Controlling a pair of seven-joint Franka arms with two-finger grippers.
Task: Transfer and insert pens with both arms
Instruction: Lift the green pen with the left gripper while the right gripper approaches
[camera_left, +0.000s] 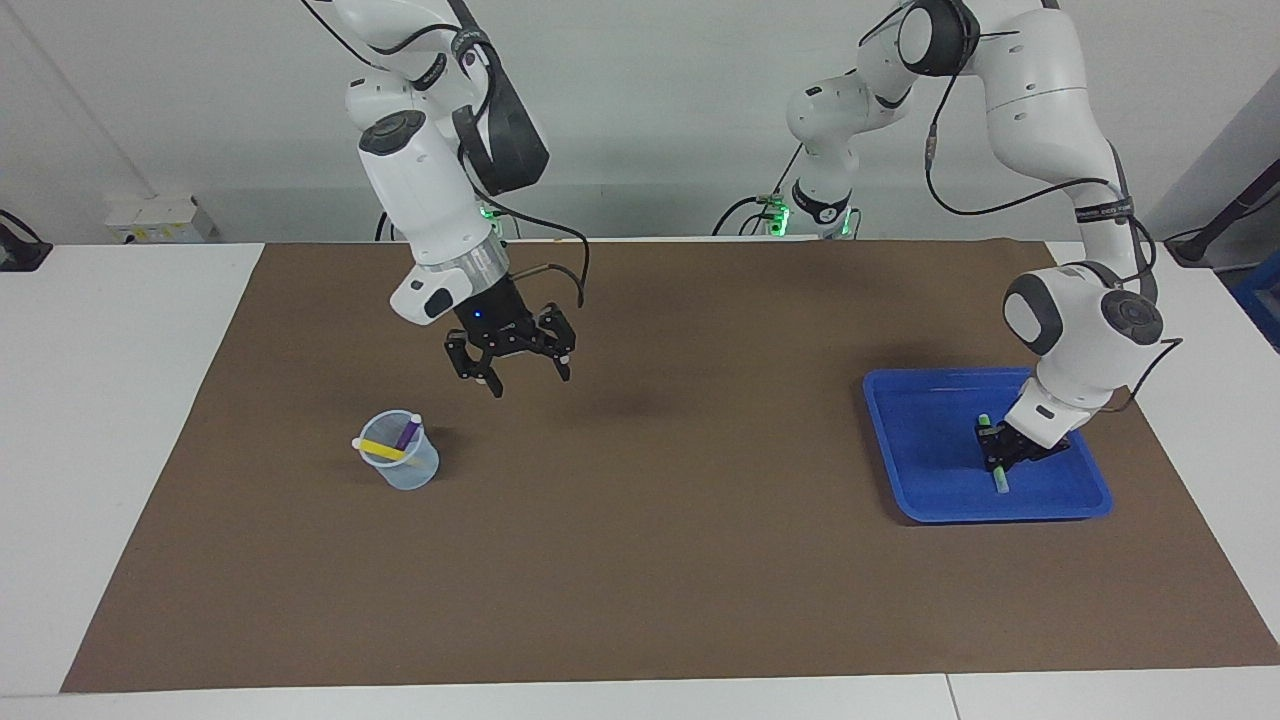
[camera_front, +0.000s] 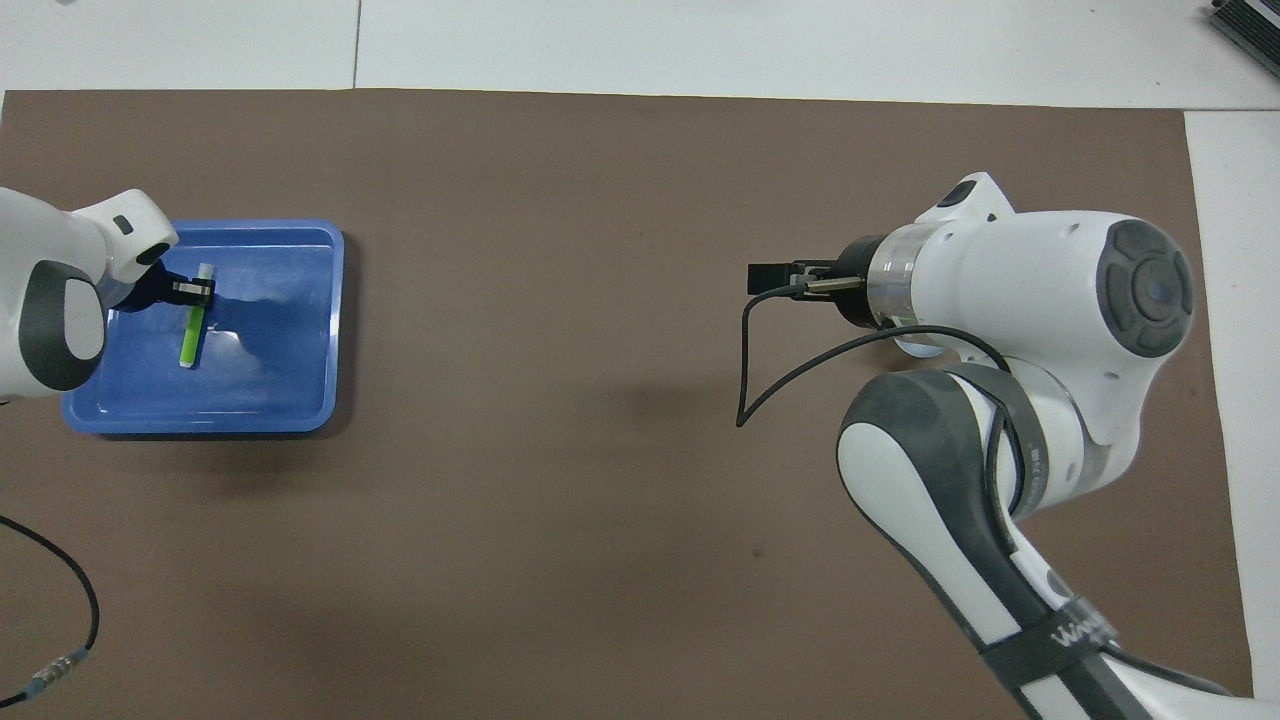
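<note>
L gripper is down inside the blue tray at the L arm's end of the table, fingers closed tight on the green pen. Pen lies flat on the tray floor; grip sits near its end farther from the robots, and the rest of the barrel sticks out from the fingers toward the robots. In the overhead view the same gripper clamps across the pen just below its pale tip, w/ the green barrel running on from there. Whether the pen is lifted off the tray floor: can't tell.

R gripper hangs in the air over bare brown mat, fingers spread wide, nothing btwn them. From overhead only its black tip shows, poking out from under the big white wrist.

Clear plastic cup stands on the mat below that gripper and off toward the R arm's end of the table, well apart from it. Purple pen and yellow pen both sit in the cup, leaning, pale ends sticking up over the rim. In the overhead view the cup is almost all hidden under the R arm.

The two arms' white bases w/ green lights stand at the table edge.
</note>
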